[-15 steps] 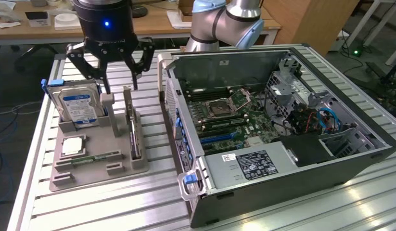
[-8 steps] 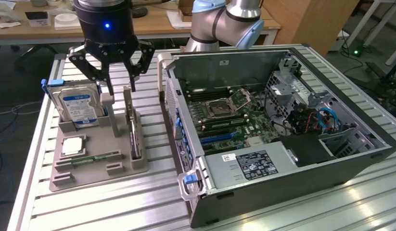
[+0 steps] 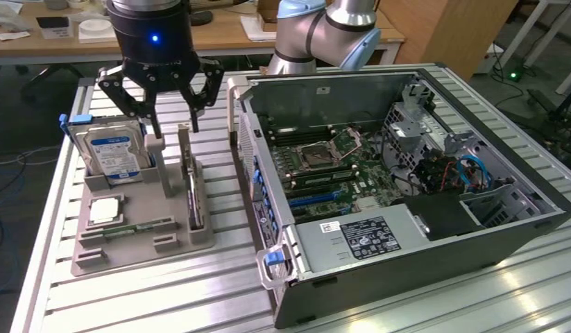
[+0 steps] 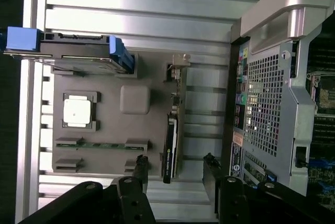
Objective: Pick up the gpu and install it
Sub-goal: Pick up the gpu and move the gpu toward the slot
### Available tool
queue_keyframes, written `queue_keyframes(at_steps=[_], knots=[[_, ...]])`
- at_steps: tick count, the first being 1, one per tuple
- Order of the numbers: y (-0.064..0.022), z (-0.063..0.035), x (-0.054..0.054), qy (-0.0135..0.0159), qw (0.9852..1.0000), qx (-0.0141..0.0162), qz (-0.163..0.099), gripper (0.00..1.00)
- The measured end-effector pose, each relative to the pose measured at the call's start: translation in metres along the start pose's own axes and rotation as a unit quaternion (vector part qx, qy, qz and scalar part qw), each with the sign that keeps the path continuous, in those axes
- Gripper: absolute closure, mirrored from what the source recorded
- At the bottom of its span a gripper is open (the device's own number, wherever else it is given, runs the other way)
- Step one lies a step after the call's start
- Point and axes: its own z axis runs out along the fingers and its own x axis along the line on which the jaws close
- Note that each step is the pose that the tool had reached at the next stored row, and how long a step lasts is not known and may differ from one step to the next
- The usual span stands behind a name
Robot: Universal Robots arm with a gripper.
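**Exterior view, left to right.** On the slatted surface (image 3: 155,298) sits a grey parts tray (image 3: 93,263) with four parts in it.
- **Hard drive:** the hard drive (image 3: 114,154), with a blue label, stands upright in the slot at the tray's far left.
- **Processor chip:** a processor chip (image 3: 105,208) lies flat in its recess.
- **Memory stick:** a green memory stick (image 3: 137,227) lies in its cradle.
- **The gpu:** the gpu (image 3: 191,186) stands on edge in the slot along the tray's right side.

My pincer (image 3: 174,130) hangs just above the far end of the gpu, released. One finger is on each side of the card and neither touches it. The card lies straight below me. Its long axis runs along the tray, parallel to the near wall of the computer case (image 3: 378,277), so my fingers face its two flat sides.

To the exterior view's right, the case lies open on its side with its motherboard (image 3: 331,173) exposed. The gpu is not yet in the case.
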Motion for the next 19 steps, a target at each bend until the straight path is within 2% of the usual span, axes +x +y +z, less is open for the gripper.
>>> queue_keyframes(at_steps=[6, 19], knots=[[-0.0004, 0.0025, 0.0, -0.0015, 1.0, 0.0009, 0.0, 0.45], [-0.0012, 0.0223, 0.0, -0.0015, 1.0, 0.0009, 0.0, 0.45]])
